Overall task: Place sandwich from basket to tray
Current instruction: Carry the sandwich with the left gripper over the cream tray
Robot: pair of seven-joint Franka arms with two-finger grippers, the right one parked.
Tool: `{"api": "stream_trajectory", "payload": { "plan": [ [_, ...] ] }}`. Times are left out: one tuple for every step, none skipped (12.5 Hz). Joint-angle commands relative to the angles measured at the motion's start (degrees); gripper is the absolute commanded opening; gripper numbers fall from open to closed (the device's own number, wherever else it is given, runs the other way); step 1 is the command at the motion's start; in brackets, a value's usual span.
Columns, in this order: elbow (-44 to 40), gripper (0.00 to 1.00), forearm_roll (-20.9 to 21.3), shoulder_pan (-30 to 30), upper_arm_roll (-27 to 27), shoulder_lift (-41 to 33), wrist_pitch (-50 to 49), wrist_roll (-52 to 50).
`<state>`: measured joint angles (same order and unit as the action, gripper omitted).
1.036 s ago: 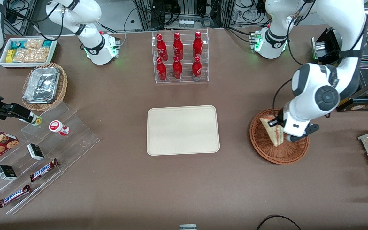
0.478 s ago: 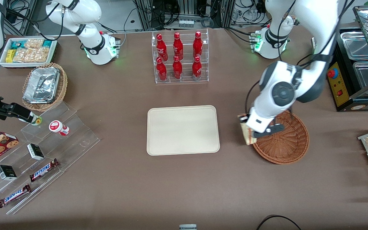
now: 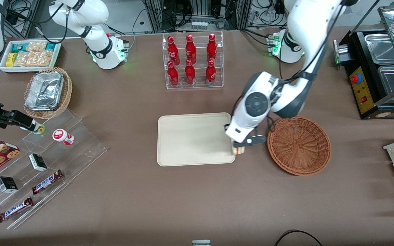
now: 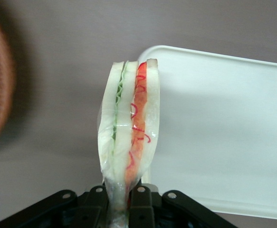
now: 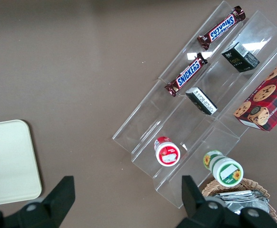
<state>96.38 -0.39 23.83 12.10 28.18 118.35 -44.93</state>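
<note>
My left gripper (image 4: 122, 202) is shut on the sandwich (image 4: 128, 123), a wrapped wedge with green and red filling between pale bread slices. In the front view the gripper (image 3: 238, 147) hangs above the tray's corner nearest the basket, and only a small bit of the sandwich (image 3: 239, 151) shows under the wrist. The cream tray (image 3: 190, 140) lies flat in the middle of the table; its corner (image 4: 224, 118) shows beside the sandwich. The reddish-brown wicker basket (image 3: 299, 145) sits beside the tray toward the working arm's end, with nothing in it.
A clear rack of red bottles (image 3: 192, 61) stands farther from the front camera than the tray. A tan basket with foil containers (image 3: 47, 91), a white snack bin (image 3: 29, 54) and clear steps with candy bars (image 3: 43, 171) lie toward the parked arm's end. Metal warming pans (image 3: 385, 65) sit near the working arm's end.
The gripper lifted the sandwich out of the basket and carried it sideways over the basket's rim to the tray's near corner. The basket now holds nothing.
</note>
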Motion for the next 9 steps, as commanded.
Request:
{"api": "stream_trajectory", "payload": {
  "plan": [
    [-8.7,0.0,1.3,4.9,-0.7,6.5,-1.5,-4.2],
    [-10.1,0.0,1.2,6.2,-0.7,7.9,-1.5,-5.8],
    [-12.1,0.0,1.2,7.5,-0.7,9.3,-1.5,-7.0],
    [-14.4,0.0,1.0,8.2,-0.7,11.2,-1.5,-7.6],
    [-16.1,0.0,0.8,8.9,-0.6,12.8,-1.5,-8.9],
    [-18.0,0.0,0.9,10.1,-0.7,14.5,-1.5,-10.3],
    [-19.4,0.0,1.0,11.2,-0.7,15.8,-1.5,-10.8],
    [-19.9,0.0,0.9,11.7,-0.7,16.4,-1.5,-10.9],
    [-20.2,0.0,0.9,11.9,-0.7,16.8,-1.5,-11.1]
  ]
}}
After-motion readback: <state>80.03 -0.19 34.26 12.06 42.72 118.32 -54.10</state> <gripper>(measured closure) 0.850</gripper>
